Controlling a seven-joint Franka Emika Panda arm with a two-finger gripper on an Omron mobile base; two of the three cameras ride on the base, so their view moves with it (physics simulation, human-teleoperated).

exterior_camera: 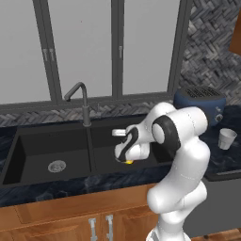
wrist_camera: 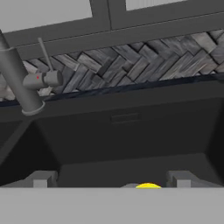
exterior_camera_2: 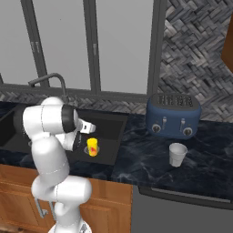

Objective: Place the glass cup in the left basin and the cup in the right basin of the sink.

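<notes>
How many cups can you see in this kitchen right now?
2. The yellow cup is down in the right basin of the black sink, at the robot's gripper. The pale glass cup stands on the dark counter before the blue toaster.

I see the cup point(exterior_camera_2: 92, 147), bright yellow with a red mark, upright in the right basin point(exterior_camera_2: 111, 132) at lower left of the right base view. The glass cup point(exterior_camera_2: 177, 154), pale and translucent, stands upright right of centre.
</notes>
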